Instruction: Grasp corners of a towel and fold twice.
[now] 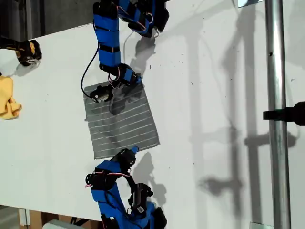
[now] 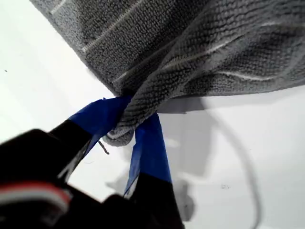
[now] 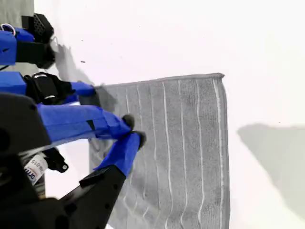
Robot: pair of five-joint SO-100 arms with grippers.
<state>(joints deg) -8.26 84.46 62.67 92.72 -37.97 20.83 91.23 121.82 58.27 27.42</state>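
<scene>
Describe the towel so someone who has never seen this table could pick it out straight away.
On the white table, look between the two blue arms, toward the exterior view's left. The towel is the grey, roughly square cloth lying there. Thin white parallel stripes set it apart from the plain yellow cloth at that view's left edge.

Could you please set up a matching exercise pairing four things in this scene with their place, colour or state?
Things:
1. towel
2. yellow cloth
3. my first gripper
4. metal pole

Descriptions:
A. runs along the exterior view's right
B. fingers shut on a towel corner
C. grey with thin white stripes
D. crumpled at the exterior view's left edge

Pairs: 1-C, 2-D, 3-B, 4-A
</scene>
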